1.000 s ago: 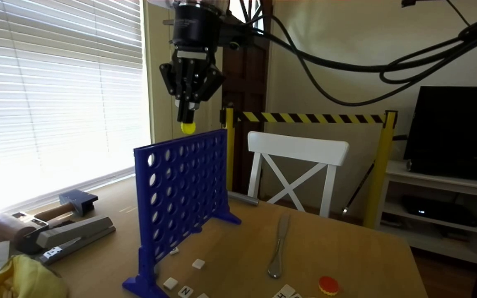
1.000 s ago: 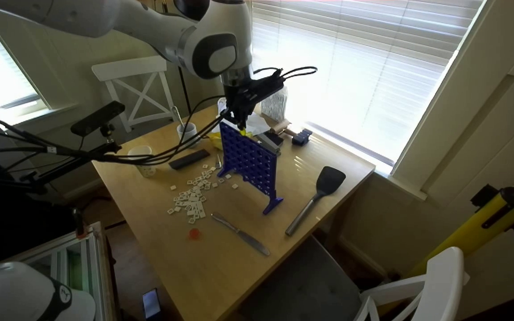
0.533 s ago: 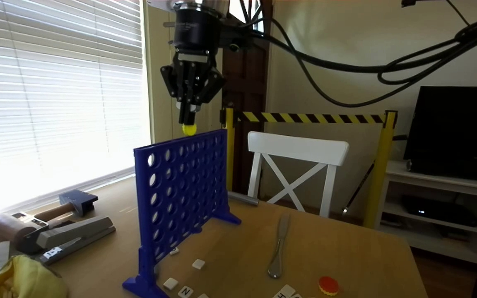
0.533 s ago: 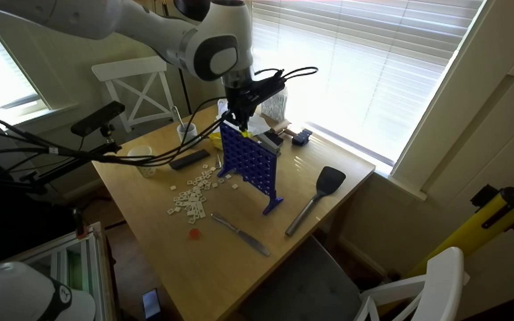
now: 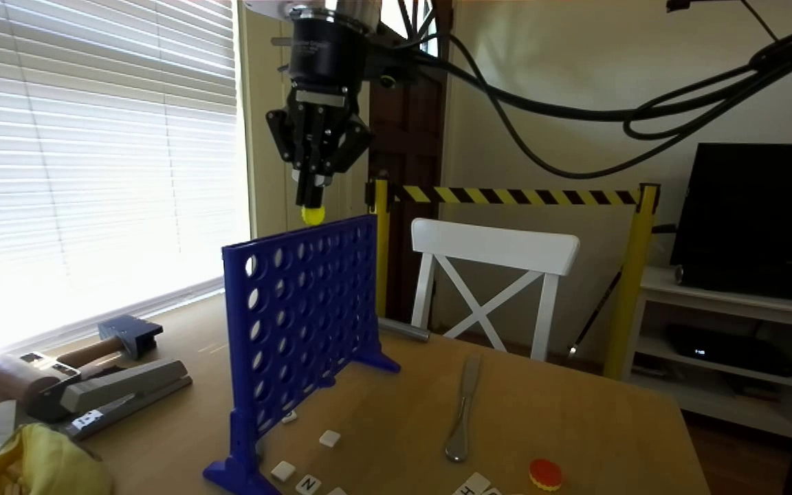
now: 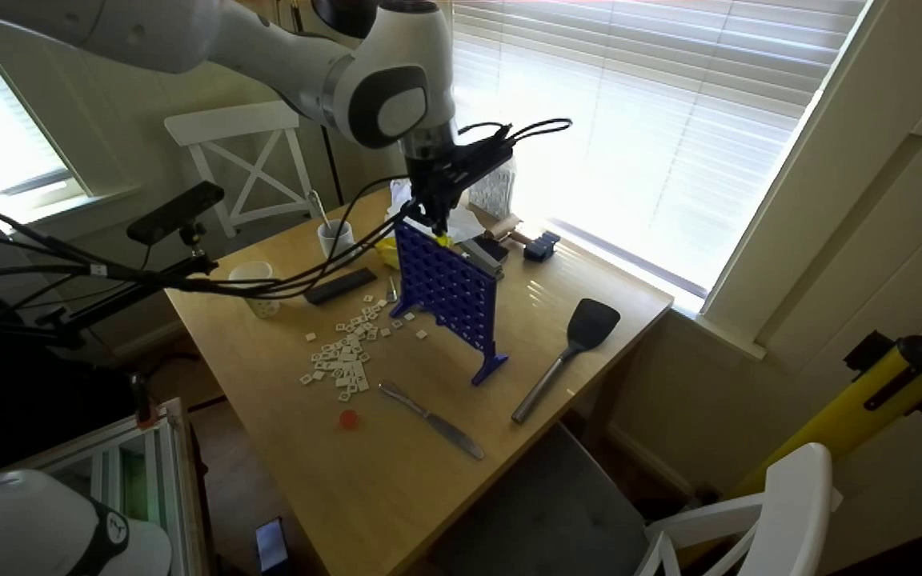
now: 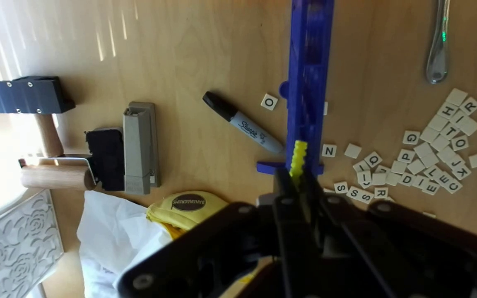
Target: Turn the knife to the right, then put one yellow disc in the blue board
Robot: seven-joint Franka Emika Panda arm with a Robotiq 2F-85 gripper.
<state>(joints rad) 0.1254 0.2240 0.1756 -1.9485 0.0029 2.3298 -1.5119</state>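
The pincer [image 5: 309, 203] was held downward and clamped on the disc [image 5: 313, 216]. By it the disc was carried on edge at the top of the board [image 5: 313, 292], between the board's ends; whether the board was touched could not be told. The second step, the dropping of the disc, was judged to be in hand; the turn of the knife [image 5: 465, 402] was taken to be done, as the disc was gripped.

In the wrist view the disc was shown edge-on, its long axis aimed at 12 o'clock with a slight lean toward 1, nearly in line with the slot [image 7: 314, 49]. For the next move, a small shift toward 3 o'clock in that view seemed called for, then a straight lowering, with release delayed until the disc was caught in the slot.

Farther out, between 1 and 2 o'clock of the pincer in the wrist view, the knife's handle [image 7: 437, 62] was seen flat on the desk [image 7: 379, 74], its rounded end at 6 o'clock, the rest cut off by the view's edge. In an exterior view the blade [image 6: 454, 436] was pointed to 4 o'clock, and the knife's long axis was set roughly parallel to the board.
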